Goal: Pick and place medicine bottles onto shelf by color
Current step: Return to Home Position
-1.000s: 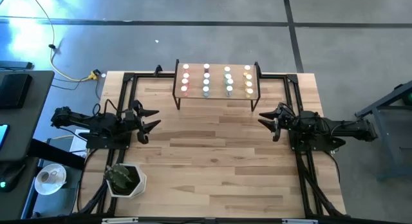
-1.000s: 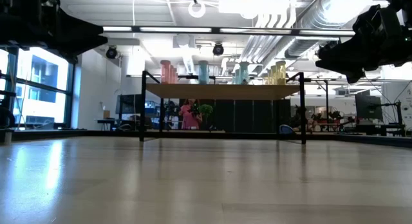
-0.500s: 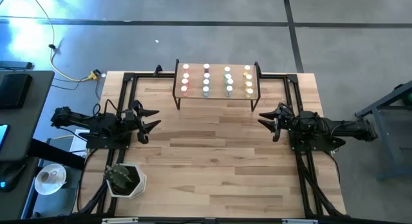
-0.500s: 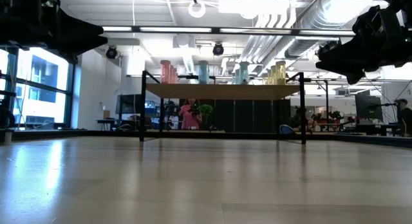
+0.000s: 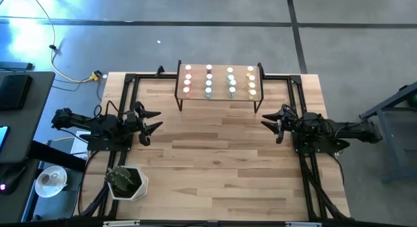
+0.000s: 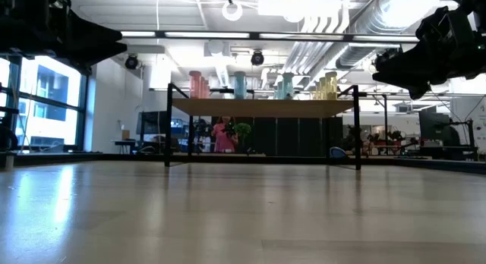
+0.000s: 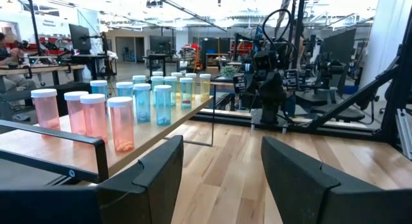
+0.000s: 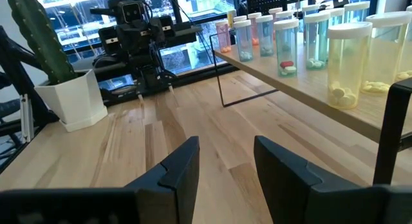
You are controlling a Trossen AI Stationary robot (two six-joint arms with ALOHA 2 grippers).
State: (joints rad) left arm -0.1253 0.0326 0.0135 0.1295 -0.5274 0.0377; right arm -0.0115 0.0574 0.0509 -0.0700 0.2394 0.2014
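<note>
The shelf (image 5: 219, 97) stands at the middle of the table's far edge on thin black legs. On it stand the medicine bottles (image 5: 208, 80) with white caps, in rows by color: pink, blue, green, yellow (image 6: 240, 84). My left gripper (image 5: 155, 121) hangs level at the table's left side, open, with nothing between its fingers (image 7: 222, 150). My right gripper (image 5: 266, 121) hangs level at the right side, also open with nothing in it (image 8: 226, 147). Both are well clear of the shelf and above the tabletop. In the wrist views the bottles show pills inside (image 7: 121, 121) (image 8: 347, 60).
A cactus in a white pot (image 5: 127, 181) stands at the near left corner of the table. Black frame rails (image 5: 124, 96) run along the table's left and right sides. Bare wood (image 5: 215, 155) lies between the two arms and in front of the shelf.
</note>
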